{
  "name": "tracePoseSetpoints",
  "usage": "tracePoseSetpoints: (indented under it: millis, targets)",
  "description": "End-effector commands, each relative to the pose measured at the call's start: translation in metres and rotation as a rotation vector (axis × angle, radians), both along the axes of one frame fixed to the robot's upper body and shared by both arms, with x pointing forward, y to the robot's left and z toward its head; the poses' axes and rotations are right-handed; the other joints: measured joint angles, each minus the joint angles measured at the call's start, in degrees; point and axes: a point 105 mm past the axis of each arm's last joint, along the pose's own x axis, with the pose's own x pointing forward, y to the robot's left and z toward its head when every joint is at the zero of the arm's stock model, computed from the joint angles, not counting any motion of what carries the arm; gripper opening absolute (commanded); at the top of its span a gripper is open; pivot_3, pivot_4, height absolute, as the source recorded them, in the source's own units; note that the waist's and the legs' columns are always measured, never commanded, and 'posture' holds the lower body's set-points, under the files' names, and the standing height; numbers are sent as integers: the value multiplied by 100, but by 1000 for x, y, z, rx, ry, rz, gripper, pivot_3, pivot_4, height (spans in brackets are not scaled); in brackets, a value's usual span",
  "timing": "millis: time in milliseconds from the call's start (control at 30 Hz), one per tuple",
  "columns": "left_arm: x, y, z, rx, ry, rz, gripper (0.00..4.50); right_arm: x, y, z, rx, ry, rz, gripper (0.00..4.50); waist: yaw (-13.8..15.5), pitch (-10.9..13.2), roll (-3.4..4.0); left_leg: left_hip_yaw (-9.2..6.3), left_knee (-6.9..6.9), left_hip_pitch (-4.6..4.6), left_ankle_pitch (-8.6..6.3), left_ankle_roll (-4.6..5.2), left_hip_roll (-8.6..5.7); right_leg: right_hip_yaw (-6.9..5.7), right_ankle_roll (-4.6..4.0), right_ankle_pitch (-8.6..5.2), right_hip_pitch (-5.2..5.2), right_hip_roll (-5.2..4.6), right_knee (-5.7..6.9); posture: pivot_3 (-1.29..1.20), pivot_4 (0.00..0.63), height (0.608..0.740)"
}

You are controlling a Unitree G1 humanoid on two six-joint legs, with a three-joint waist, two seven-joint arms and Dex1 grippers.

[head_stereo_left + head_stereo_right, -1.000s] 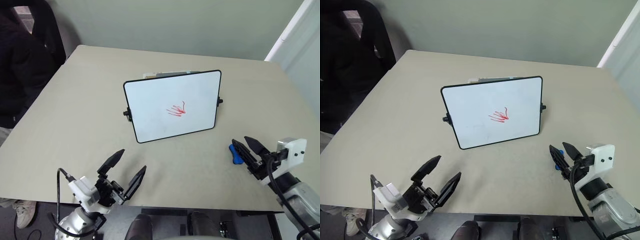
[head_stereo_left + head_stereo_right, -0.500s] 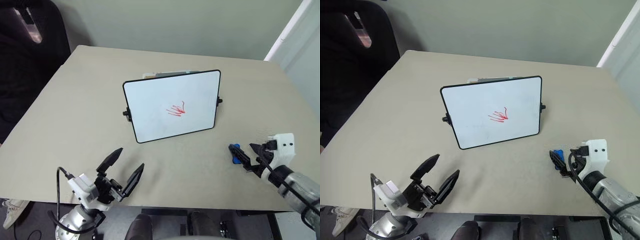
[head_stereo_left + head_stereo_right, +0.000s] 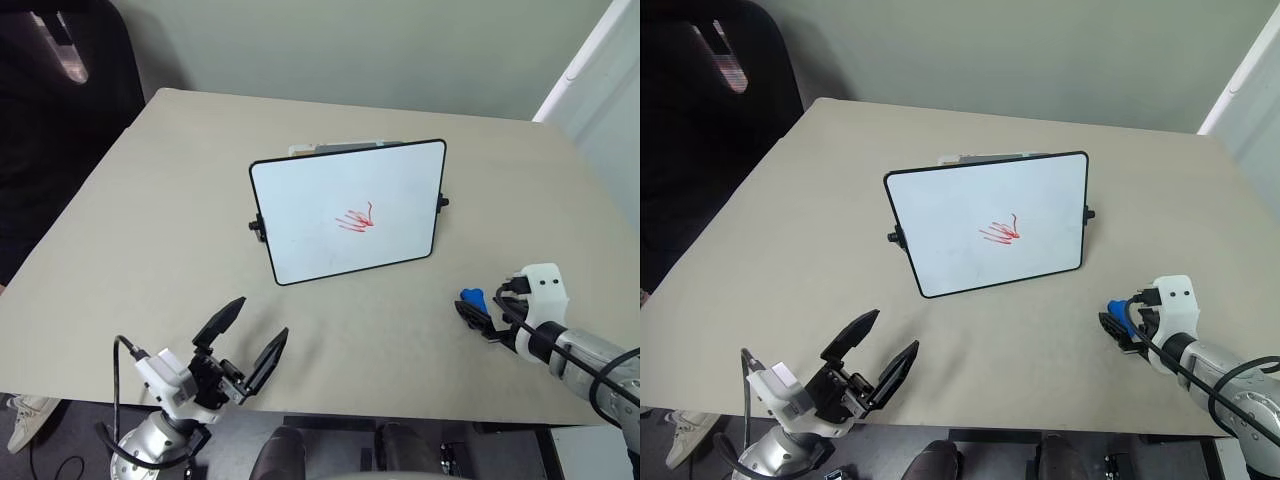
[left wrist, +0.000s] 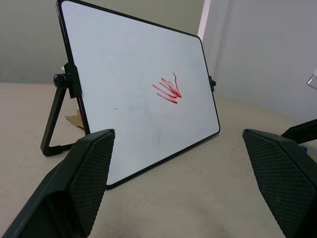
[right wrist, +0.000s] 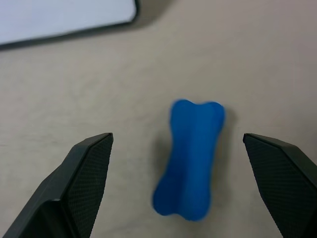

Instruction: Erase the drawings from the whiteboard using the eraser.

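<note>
- Right gripper (image 5: pixel 178 188): fingers (image 5: pixel 79 183) standing wide apart, holding nothing; the eraser (image 5: pixel 189 157) is lying flat on the table between them, touching neither finger.
- In the head views the right gripper is sitting low near the table's right front edge, tips pointing at the eraser, which is lying close to that edge and apart from the whiteboard.
- Left gripper (image 3: pixel 250 345): fingers (image 3: pixel 222 322) also spread wide, empty, hovering at the table's front edge towards the left corner, aiming at the whiteboard (image 3: pixel 310 200).
- Whiteboard is standing propped on its stand about mid-table, tilting back, face towards the robot, black knobs on both side edges.
- Drawings (image 3: pixel 356 219): small red scribble sitting a little right of the board's centre, unwiped.
- Some flat item is lying behind the board's top edge; cannot tell what.
- Table (image 3: pixel 150 200): beige top, carrying board and eraser.
- Dark chair (image 3: pixel 60 90) is standing off the table's far left corner.
</note>
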Motion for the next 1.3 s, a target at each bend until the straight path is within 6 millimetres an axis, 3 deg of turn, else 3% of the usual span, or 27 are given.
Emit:
tracePoseSetpoints:
  millis: [33, 400, 600, 833, 1033, 1300]
  targets:
    - [-3, -2, 11, 7, -50, -6, 4500, -3, 1, -1, -11, 3, 15, 4448, 0, 0, 0, 0, 0, 0, 0, 0, 0, 0, 0, 0, 0, 0, 0, 0, 150, 740]
    - [-5, -3, 13, 14, -57, -13, 4500, -8, 4, -7, -26, 13, 28, 4448, -1, 0, 0, 6, 2, 1, -2, 3, 0, 0, 2, 1, 0, 0, 1, 0, 150, 740]
    - [-5, -2, 12, 14, -52, -10, 4500, -10, 7, -9, -35, 23, 42, 2608, -1, 1, 1, 7, 2, 1, -3, 4, 0, 0, 2, 1, 0, 0, 1, 0, 150, 740]
    - [-5, 0, 11, 12, -47, -7, 4500, -13, 11, -13, -37, 44, 55, 2608, -1, 0, 1, 7, 2, 1, -3, 4, 0, 1, 2, 1, 0, 0, 1, 0, 150, 740]
    - [-5, -1, 10, 12, -47, -10, 4500, -15, 11, -14, -33, 46, 53, 840, -2, 0, 0, 8, 2, 1, -3, 4, 0, 0, 2, 1, 0, 0, 1, 0, 150, 740]
    - [-7, -2, 9, 11, -42, -12, 4500, -17, 10, -14, -32, 49, 47, 840, -2, 0, 0, 8, 2, 2, -3, 4, 0, 1, 2, 1, 0, 0, 1, 0, 150, 740]
